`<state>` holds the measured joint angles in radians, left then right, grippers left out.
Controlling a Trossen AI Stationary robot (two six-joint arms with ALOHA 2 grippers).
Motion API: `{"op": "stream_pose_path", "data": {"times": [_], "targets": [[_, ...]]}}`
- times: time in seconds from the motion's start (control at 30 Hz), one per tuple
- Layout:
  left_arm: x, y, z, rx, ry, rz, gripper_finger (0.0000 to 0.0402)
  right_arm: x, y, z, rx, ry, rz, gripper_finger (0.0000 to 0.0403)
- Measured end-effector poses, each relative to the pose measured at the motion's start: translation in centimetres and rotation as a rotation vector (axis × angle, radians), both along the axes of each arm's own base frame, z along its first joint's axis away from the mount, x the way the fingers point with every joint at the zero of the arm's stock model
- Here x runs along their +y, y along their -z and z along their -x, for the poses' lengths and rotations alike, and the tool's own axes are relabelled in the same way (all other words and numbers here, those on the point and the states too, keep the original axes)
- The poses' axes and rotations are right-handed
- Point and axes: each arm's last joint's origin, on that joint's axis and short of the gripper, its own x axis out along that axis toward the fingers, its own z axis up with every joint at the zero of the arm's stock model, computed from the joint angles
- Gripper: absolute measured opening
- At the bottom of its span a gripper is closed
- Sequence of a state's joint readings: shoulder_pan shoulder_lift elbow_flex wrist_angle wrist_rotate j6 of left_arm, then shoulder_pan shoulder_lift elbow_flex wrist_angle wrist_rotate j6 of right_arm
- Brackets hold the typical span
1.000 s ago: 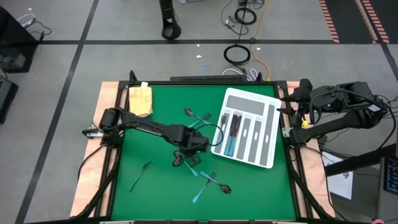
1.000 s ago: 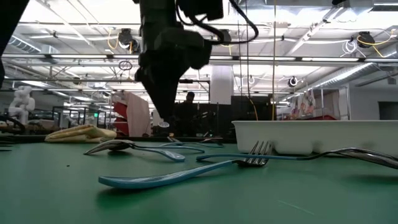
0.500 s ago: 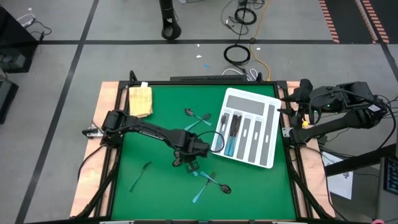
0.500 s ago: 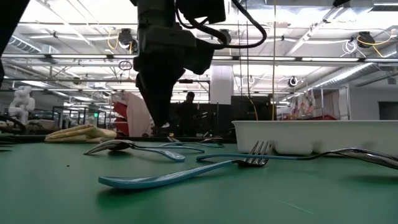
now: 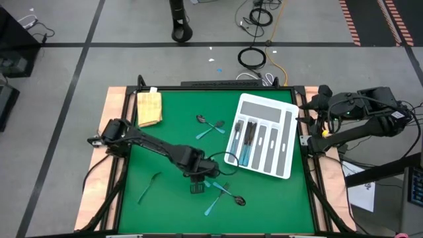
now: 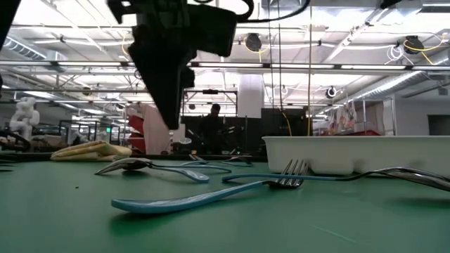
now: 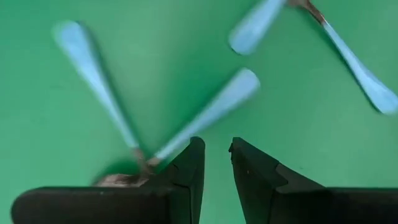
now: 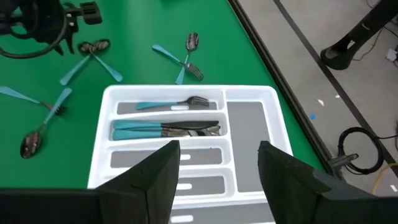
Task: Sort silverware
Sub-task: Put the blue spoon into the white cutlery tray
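The silverware [image 5: 225, 192] is split two ways right now. I've got a loose bunch lying on the green surface [image 5: 165, 139]: a crossed pair near the middle [image 5: 210, 125], a cluster toward the front next to my left arm, and one lone fork [image 5: 149, 186] off to the left front. The rest sits in the white tray [image 5: 289, 142] on the right side of the surface, a fork in one slot and a few blue-handled pieces [image 8: 163, 129] in the slot next to it. The other slots I can see hold nothing.

Left gripper [image 7: 215, 163] is down low over the front cluster, pointing straight at the surface. Its jaws stand a little apart with nothing between them, just green showing through the gap. Right by the tips are two crossed blue handles [image 7: 208, 112] with a dark head [image 7: 118, 179] at the crossing; more handles lie a bit further out. I can't tell if a tip is actually touching one.

Right gripper [image 8: 214, 165] is parked off the right edge of the surface, well clear, looking over the tray. Jaws about half open, empty.

There's a folded tan cloth [image 5: 149, 108] at the back left corner, well apart from everything. In the low view one fork [image 6: 211, 193] lies closest, with the tray's white wall behind it.
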<state>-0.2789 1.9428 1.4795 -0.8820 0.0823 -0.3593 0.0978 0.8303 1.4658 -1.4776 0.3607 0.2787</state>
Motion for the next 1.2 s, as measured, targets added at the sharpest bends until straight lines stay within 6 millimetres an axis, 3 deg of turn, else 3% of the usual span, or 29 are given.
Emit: {"op": "stream_pose_path", "data": {"times": [0.37, 0.87, 1.07, 1.2], "targets": [[3.9, 0.3, -0.5, 0.025, -0.166, -0.079, 0.0087, 0.1, 3.2, -1.4, 0.115, -0.004, 0.014, 0.0204], [4.4, 4.4, 0.8, 0.038, -0.207, -0.075, 0.0087, 0.2, 3.7, -2.0, 0.095, -0.004, 0.011, 0.0204], [4.3, 5.7, 1.0, 0.007, -0.239, 0.005, 0.0086, 0.2, 3.6, -2.1, 0.081, -0.003, 0.01, 0.0203], [4.5, 6.4, 1.5, 0.021, -0.242, 0.001, 0.0042, 0.2, 3.6, -2.1, 0.08, -0.003, 0.009, 0.0203]]}}
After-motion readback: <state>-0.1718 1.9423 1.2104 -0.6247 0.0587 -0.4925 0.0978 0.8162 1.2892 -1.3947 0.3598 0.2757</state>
